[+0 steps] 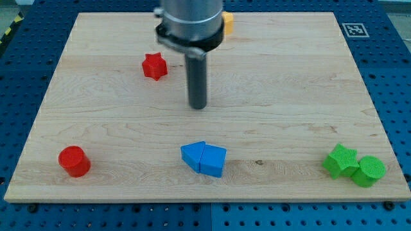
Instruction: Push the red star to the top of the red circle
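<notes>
Red star (154, 66) sits on the counter (289, 83) at the view's upper left, well above the red circle (74, 161). My tip (198, 106), a bare rod with no jaws to open or close, stands right of it. Approach from the star's upper right; push down-left.

A lab or robotics test bench: a pale wooden table (289, 96) lies on a blue perforated mounting plate (392, 77) with regular rows of holes, and a black-and-white fiducial marker (352, 29) sits at the frame's upper right.
</notes>
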